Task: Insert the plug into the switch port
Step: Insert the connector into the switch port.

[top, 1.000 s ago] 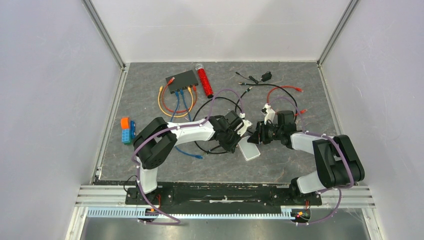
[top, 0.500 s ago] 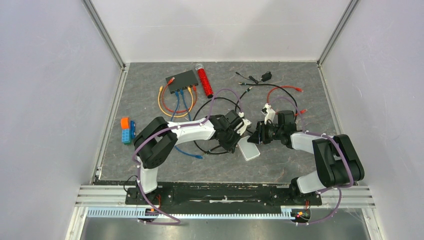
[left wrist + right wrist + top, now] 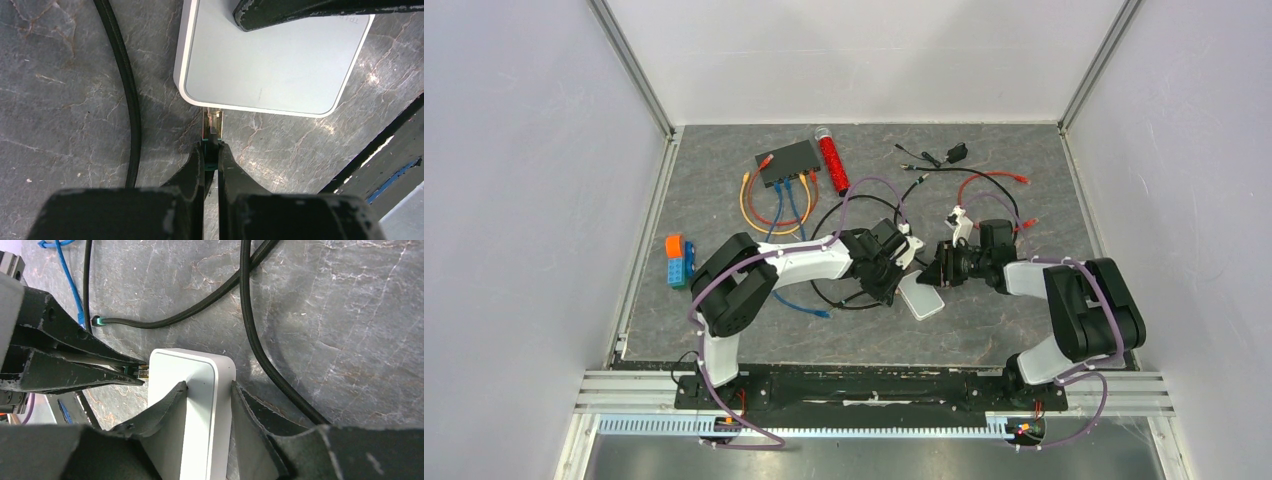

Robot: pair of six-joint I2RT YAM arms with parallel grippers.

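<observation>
left gripper (image 3: pixel 212 150) pinched almost closed on small clear plug with teal boot (image 3: pixel 213 125) — plug tip touches edge of white rounded-square box (image 3: pixel 270 60). right gripper (image 3: pixel 207 390) clamps that box's two sides. flat black rectangular switch (image 3: pixel 789 158) and its port row (image 3: pixel 792 177) sit well apart at far side of grey stone-pattern table (image 3: pixel 1004 320) — coloured cables (image 3: pixel 745 197) plugged in.

Plain white walls (image 3: pixel 524 200) close in the left, far and right sides, meeting at slanted aluminium posts (image 3: pixel 632 68) in the far corners. The tabletop (image 3: pixel 1024 330) is dark grey, veined like stone, under even light. A ribbed aluminium rail (image 3: pixel 624 385) runs along its near edge.
</observation>
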